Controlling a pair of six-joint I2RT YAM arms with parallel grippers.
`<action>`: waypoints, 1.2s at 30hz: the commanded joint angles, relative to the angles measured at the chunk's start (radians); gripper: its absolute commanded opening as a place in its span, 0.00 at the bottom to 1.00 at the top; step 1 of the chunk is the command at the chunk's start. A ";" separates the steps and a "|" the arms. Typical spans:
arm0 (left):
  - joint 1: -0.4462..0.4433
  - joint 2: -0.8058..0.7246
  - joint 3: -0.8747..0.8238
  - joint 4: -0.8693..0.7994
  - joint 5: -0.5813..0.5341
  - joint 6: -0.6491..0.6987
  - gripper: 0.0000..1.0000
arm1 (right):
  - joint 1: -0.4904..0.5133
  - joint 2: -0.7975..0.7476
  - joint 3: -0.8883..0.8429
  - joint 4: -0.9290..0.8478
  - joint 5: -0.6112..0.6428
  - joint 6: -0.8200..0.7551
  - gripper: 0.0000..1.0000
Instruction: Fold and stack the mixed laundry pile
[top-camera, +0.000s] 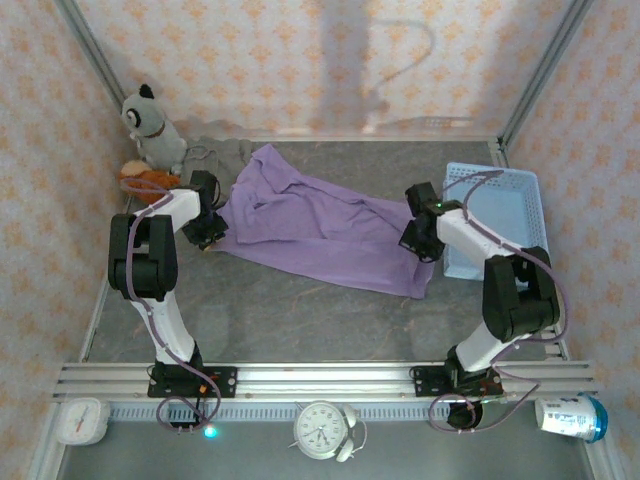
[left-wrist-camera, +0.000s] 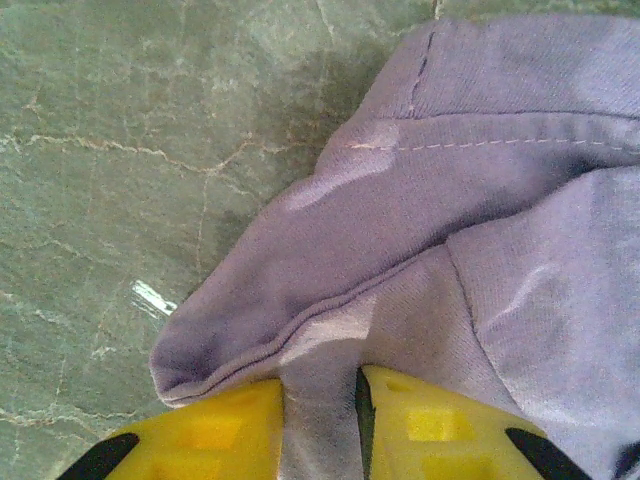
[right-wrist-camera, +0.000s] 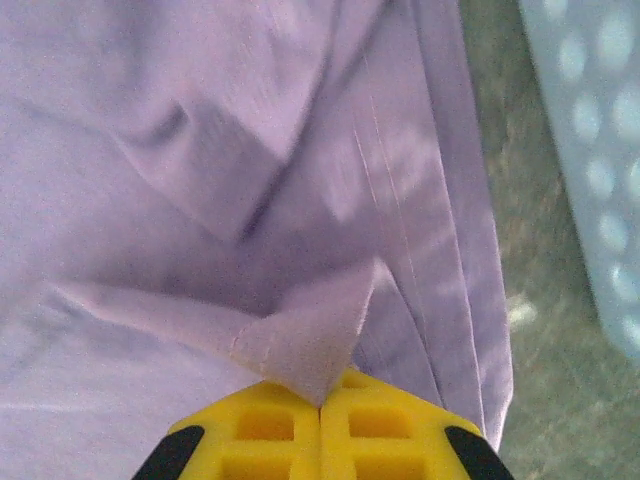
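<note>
Now my right jaws grip the large lavender-purple cloth garment (top-camera: 320, 225) spread mid-frame on the grey counter (top-camera: 300, 320): left jaws part open around its left hem, right jaws clamped on a right-side fold.

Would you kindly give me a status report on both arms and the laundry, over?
Left gripper, jaws part open around edge of lavender garment. Right gripper, jaws shut on a pinched fold. Garment spread on table. Blue basket alongside, off the cloth.

Lavender garment (right-wrist-camera: 200, 150) cut off by frame (basket (right-wrist-camera: 590, 150) blurred, rt side)
</note>
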 joint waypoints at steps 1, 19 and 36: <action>0.009 -0.002 -0.009 -0.037 0.005 0.025 0.26 | -0.005 0.069 0.092 -0.016 0.057 -0.064 0.00; 0.008 -0.002 0.006 -0.029 0.039 0.021 0.26 | 0.081 -0.315 -0.138 -0.257 0.036 -0.018 0.46; 0.008 -0.001 -0.023 -0.035 0.022 0.027 0.26 | 0.193 -0.019 -0.114 -0.278 0.371 0.022 0.39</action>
